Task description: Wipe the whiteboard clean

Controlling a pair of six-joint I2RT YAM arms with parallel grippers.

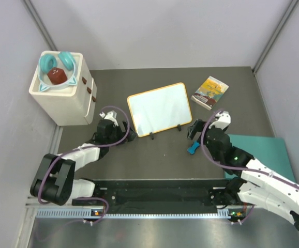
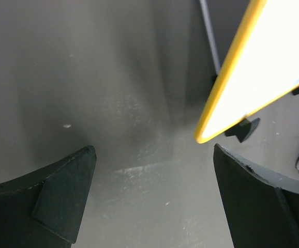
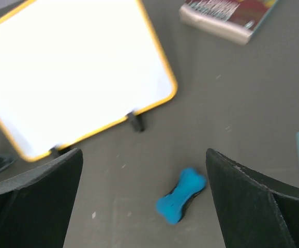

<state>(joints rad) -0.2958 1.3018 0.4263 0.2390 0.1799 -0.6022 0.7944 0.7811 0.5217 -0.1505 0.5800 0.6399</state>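
Note:
The whiteboard, white with an orange-yellow frame and two black feet, lies on the dark table; its face looks blank. It also shows in the left wrist view and the right wrist view. A blue bone-shaped eraser lies on the table below the board's right foot, also in the right wrist view. My left gripper is open and empty at the board's near-left corner. My right gripper is open and empty high above the table.
A white box holding teal headphones and a red object stands at the back left. A small yellow-covered book lies right of the board. A teal mat lies at the right under my right arm.

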